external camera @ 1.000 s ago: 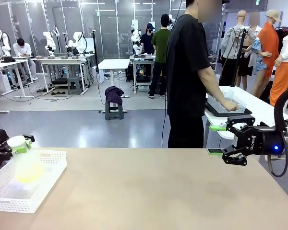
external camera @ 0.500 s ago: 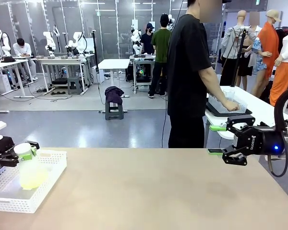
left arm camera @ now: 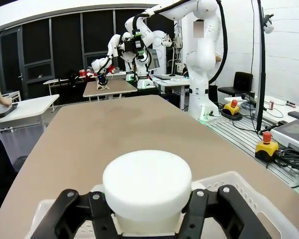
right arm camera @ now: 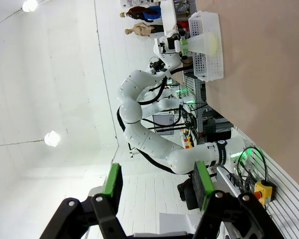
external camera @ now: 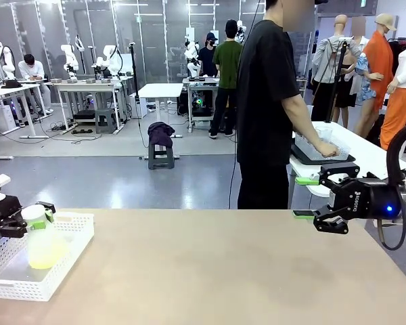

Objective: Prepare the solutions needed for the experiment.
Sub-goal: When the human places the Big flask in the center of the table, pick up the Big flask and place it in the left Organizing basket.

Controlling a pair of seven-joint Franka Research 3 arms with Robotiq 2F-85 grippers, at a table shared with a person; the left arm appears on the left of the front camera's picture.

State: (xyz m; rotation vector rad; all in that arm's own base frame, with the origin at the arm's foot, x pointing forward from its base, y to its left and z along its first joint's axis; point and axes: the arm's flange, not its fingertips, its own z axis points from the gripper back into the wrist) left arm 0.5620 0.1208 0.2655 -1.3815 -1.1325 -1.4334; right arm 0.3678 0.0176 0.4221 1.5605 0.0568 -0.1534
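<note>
Setting: a tan desk [external camera: 216, 271] in an open lab, its near and middle surface bare. Item, lower left of the front view: a white perforated basket [external camera: 68, 250] holding a frosted conical flask [external camera: 42, 245] with a broad white cap [left arm camera: 147, 181]; the solutions [external camera: 44, 256], a shallow pale yellow-green pool, sit in the flask's base, directly below the left gripper [external camera: 34, 220]. That gripper is closed around the flask's neck just under the cap, with the basket rim visible beneath it in the left wrist view. Step, by judgement: lifting the flask out of the basket; the next move likely calls for a clean vertical rise clear of the basket wall, then transfer toward the open middle of the desk, kept level so the liquid does not slosh. Item, right of the frame: right gripper [external camera: 310, 198], its green pads spread wide apart and holding nothing, hovering above the desk's far right edge, well apart from the flask. Beyond: a person [external camera: 267, 101] in a black shirt stands at a side bench, hands on a tray.
</note>
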